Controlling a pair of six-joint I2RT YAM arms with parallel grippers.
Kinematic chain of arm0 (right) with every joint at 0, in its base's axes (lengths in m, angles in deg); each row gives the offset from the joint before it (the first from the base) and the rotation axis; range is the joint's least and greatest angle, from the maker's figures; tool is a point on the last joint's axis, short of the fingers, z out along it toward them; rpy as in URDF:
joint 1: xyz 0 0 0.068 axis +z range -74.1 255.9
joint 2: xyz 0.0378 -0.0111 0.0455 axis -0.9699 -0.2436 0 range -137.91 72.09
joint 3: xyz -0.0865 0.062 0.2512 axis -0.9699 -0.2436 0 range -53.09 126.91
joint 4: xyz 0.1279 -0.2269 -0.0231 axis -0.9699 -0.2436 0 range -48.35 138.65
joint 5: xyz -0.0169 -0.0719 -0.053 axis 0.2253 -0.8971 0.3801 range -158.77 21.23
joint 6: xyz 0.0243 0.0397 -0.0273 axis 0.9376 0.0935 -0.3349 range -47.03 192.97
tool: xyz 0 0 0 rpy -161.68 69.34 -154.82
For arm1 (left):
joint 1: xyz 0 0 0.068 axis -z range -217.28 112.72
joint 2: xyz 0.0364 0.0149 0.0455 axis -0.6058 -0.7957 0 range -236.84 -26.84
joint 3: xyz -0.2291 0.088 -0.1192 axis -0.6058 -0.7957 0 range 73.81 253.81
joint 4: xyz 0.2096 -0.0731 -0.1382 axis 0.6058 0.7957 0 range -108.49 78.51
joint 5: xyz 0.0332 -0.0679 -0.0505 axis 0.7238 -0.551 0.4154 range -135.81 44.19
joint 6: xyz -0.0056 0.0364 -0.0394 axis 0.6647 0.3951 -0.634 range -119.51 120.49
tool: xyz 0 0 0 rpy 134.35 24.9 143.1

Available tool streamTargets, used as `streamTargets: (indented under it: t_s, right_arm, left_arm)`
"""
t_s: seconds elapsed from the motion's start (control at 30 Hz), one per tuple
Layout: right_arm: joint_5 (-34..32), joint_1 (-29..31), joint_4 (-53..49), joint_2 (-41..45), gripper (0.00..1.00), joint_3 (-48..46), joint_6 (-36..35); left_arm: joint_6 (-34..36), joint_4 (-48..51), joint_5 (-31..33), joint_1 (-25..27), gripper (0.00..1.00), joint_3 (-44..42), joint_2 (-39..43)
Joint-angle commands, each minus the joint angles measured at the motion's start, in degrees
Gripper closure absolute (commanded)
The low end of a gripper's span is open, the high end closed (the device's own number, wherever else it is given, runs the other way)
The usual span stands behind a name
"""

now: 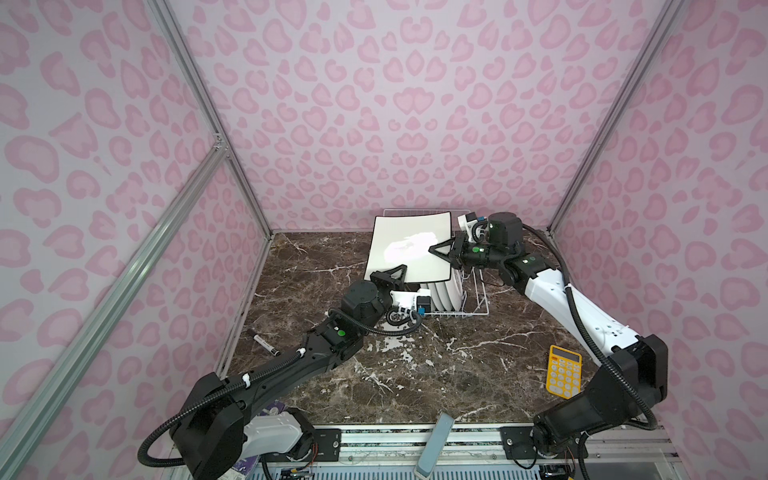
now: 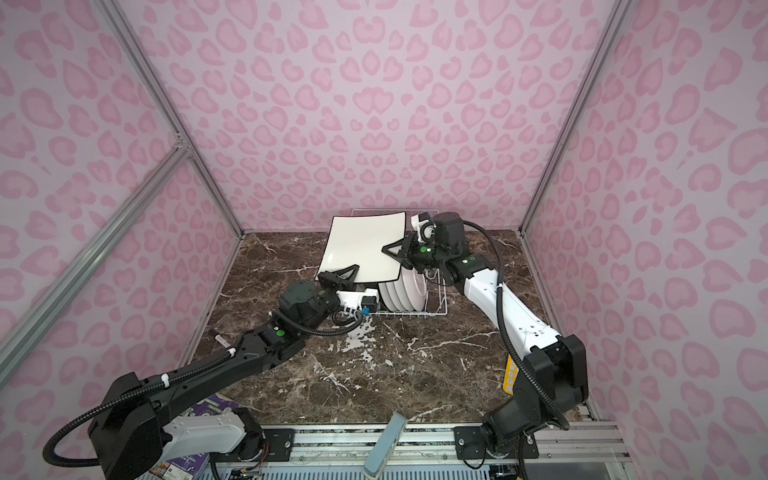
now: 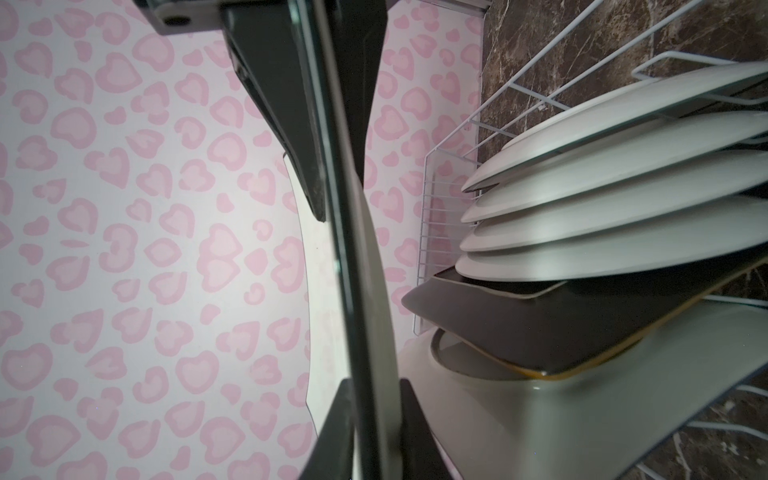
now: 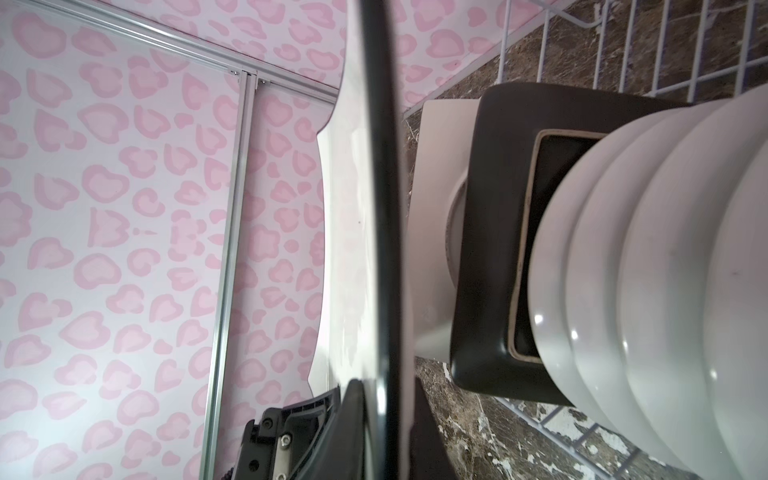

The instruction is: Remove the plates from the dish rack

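Left pincer (image 1: 392, 274) is clamped on the lower corner of a cream square plate (image 1: 409, 245), right pincer (image 1: 436, 250) on its side edge. It hangs tilted above the dish rack (image 1: 457, 315).

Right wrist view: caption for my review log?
Right pincer grips cream square plate edge-on; brown plate, round plates stand in rack.

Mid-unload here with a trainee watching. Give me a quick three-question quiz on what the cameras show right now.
1. Which plate is held up above the dish rack? A) dark brown square B) cream square plate C) round white
2. True or false: the fingers of the right gripper are shut on that plate's edge.
3. How many round white plates stand in the rack?
Key: 1 B; 2 true; 3 four.
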Motion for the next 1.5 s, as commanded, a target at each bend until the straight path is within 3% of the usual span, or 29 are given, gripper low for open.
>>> streamTargets:
  t_s: [0.0,0.13,0.2,0.37,0.8,0.97,1.17,1.37,1.47]
  right_arm:
    - [-0.66,-0.06,1.01,0.3,1.0,-0.77,-8.88]
    - [-1.29,-0.59,3.74,0.7,1.0,-1.33,-6.83]
    - [-1.91,-0.76,5.68,1.01,1.0,-1.59,-5.66]
    - [-3.97,-1.8,9.88,1.62,1.0,-1.97,-2.52]
    - [-8.93,-6.12,14.86,3.32,1.0,-3.74,0.88]
    - [-10.08,-7.09,15.49,4.64,1.0,-5.07,0.3]
    - [-10.1,-7.35,15.81,5.7,1.0,-6.09,-0.77]
    - [-8.32,-7.32,17.98,6.43,1.0,-6.84,-1.21]
    - [-7.22,-7.36,18.86,6.44,1.0,-7.09,-1.15]
  left_arm:
    - [-2.56,-8.11,0.05,-0.23,0.68,1.99,0.44]
    - [-6.01,-5.75,0.18,-0.49,0.44,3.1,0.71]
    - [-7.67,-4.52,0.2,-0.52,0.37,3.65,0.95]
    - [-11.88,-0.56,-1.03,-0.75,0.29,5.15,1.83]
    - [-25.35,4.11,-2.09,-0.79,0.24,3.9,7.54]
    - [-37.76,8.82,-5.55,-2.4,0.24,8.02,10.26]
    - [-57.74,16.51,-14.41,-8.83,0.24,16.02,10.69]
    - [-75.76,22.8,-23.16,-16.83,0.23,24.53,7.01]
    - [-81.49,25.63,-27.36,-20.21,0.23,28.02,3.97]
